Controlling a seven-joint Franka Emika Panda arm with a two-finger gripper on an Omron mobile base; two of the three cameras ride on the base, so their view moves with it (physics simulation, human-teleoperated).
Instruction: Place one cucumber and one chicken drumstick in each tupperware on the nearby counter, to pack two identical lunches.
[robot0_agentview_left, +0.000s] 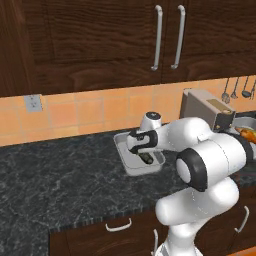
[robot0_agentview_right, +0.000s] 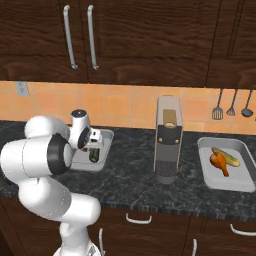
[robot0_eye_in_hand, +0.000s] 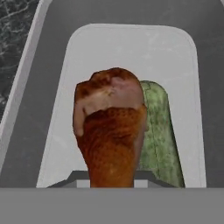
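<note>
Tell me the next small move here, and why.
Probably lower a little and open. The gripper is shut on the chicken drumstick, hanging over the left tupperware beside the cucumber already in it. The right tupperware looks packed.

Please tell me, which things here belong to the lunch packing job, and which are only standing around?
Job: left tupperware holding a cucumber; drumstick in the shut gripper; right tupperware with a cucumber and drumstick.

Not the job: coffee machine, hanging utensils, wall outlet, cabinet handles.
</note>
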